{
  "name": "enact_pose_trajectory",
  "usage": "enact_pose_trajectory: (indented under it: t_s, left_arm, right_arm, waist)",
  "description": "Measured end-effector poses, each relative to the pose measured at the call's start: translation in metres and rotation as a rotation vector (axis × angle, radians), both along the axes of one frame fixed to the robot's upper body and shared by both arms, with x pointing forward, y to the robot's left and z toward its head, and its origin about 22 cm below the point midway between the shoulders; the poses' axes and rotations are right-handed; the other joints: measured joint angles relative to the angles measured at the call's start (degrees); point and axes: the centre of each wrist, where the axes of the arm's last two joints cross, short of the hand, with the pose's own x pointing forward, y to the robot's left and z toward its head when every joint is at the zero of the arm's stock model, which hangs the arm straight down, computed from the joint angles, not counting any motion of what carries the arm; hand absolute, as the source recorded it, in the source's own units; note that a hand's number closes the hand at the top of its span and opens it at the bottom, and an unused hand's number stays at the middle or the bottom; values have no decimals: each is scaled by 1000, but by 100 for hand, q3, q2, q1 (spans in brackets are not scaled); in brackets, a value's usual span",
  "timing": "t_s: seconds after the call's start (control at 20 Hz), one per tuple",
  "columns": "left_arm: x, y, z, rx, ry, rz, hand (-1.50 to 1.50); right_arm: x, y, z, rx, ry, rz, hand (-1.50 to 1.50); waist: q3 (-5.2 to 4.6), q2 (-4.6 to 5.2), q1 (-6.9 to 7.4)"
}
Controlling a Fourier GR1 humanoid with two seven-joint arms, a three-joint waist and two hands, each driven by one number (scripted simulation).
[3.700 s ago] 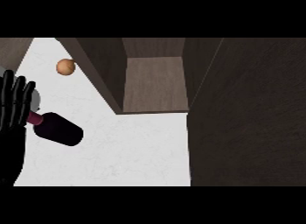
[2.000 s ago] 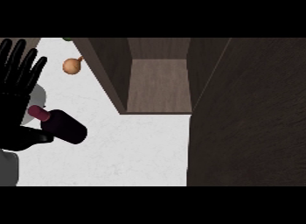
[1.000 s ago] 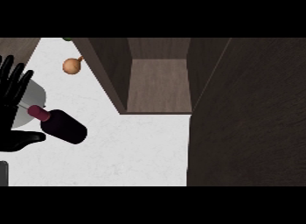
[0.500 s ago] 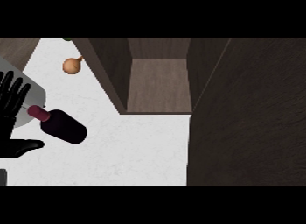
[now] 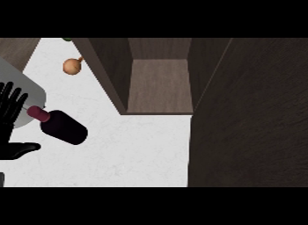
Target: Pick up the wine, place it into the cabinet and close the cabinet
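Observation:
The wine bottle is dark maroon with a red cap and sits on the white counter, its neck pointing up-left. My left hand is just left of it, open, with fingers spread upward and the thumb stretched out below the bottle's neck. The cap lies right beside the palm, but the fingers do not curl round the bottle. The cabinet stands open beyond the bottle, showing a bare brown shelf. Its dark door swings out across the right side. My right hand is not visible.
A brown onion lies on the counter behind the bottle, left of the cabinet wall. A grey rounded object sits behind my left hand at the left edge.
My left hand has slid down and toward the left edge, fingers still spread. The bottle has stayed where it was.

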Motion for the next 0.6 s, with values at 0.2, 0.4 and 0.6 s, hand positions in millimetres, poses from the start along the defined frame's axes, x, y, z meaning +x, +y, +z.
enact_pose_trajectory:
  t_s: [0.2, 0.4, 0.6]
  left_arm:
    - [-2, 9, -22, 7, 16, 9, -150]
    - [-5, 9, -40, 26, 41, -4, -150]
    - [0, 13, -51, 23, 51, -5, -150]
  right_arm:
    - [0, 4, 4, -7, -3, 7, -150]
    - [2, 2, 6, -14, -1, 2, -150]
    - [2, 3, 5, -10, -7, 7, -150]
  waist:
    - [0, 2, 0]
    - [0, 2, 0]
    - [1, 4, -2]
